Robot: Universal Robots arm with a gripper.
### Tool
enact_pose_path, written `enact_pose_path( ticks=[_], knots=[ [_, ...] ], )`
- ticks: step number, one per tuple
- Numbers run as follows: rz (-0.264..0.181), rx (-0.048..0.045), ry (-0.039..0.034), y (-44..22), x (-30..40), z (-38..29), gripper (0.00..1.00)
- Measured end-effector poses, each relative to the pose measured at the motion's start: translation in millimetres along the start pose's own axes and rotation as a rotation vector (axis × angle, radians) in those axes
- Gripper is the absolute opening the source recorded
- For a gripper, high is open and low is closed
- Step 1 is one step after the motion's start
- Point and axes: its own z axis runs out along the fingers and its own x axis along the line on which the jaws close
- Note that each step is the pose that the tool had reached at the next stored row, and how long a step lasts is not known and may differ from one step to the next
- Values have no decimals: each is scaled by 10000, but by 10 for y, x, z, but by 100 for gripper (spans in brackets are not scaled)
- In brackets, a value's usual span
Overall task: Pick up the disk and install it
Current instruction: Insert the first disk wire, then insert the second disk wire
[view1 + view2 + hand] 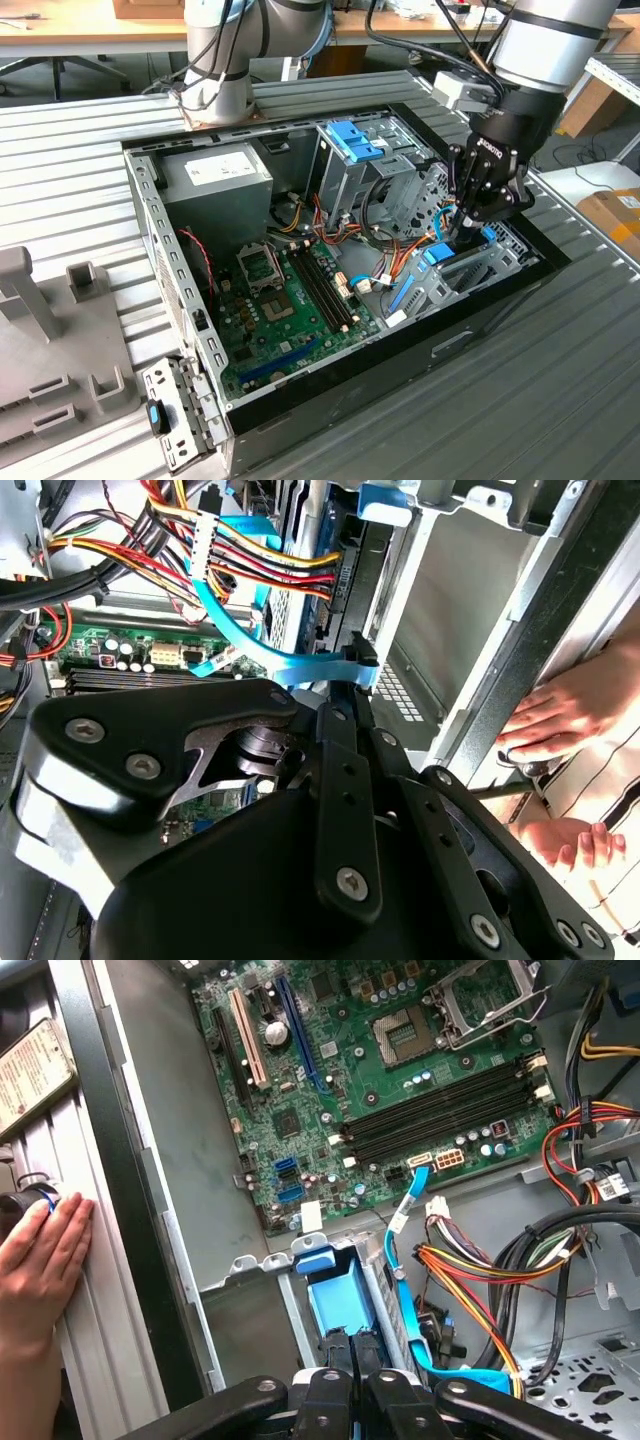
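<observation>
The disk (338,1305) sits on edge in the drive bay at the open computer case's corner, on the exterior view's right. Its blue plastic rail faces up, with a strip of silver metal beside it. In the exterior view the disk (438,254) shows as a blue patch under the black gripper (468,236). The gripper (352,1358) hangs straight over the bay with its two fingers nearly closed, tips at the blue rail and most likely holding a thin piece of it. In the second wrist view the gripper (356,658) ends beside a flat blue data cable (290,665).
Red, yellow and black wire bundles (480,1260) crowd the bay. The motherboard (285,300), grey power-supply box (215,185) and blue-latched metal cage (352,140) occupy the case. A person's hand (40,1260) rests on the ribbed table beside the case wall. A flat labelled object (35,1070) lies nearby.
</observation>
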Motion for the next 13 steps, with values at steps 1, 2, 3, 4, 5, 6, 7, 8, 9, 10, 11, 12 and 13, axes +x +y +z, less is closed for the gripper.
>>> enact_pose_path(
  ticks=[1, 2, 3, 4, 5, 6, 7, 8, 9, 10, 11, 12, 13],
  knots=[
    [5, -2, -2, 1, 7, -26, 15],
    [15, -4, -1, 2, 17, -67, 15],
    [21, -6, -1, 4, 24, -95, 15],
    [24, -6, 0, 4, 29, -113, 15],
    [24, -7, -1, 5, 33, -129, 15],
    [-3, 1, 1, 5, 36, -143, 15],
    [-47, 12, 2, 5, 42, -167, 15],
    [-122, 31, 5, 9, 55, -212, 15],
    [-188, 48, 5, 9, 59, -228, 15],
    [-261, 64, 1, 9, 60, -233, 15],
    [-285, 69, -2, 9, 60, -233, 15],
    [-285, 69, -2, 9, 60, -233, 15],
    [-286, 70, -2, 10, 60, -233, 15]
  ],
)
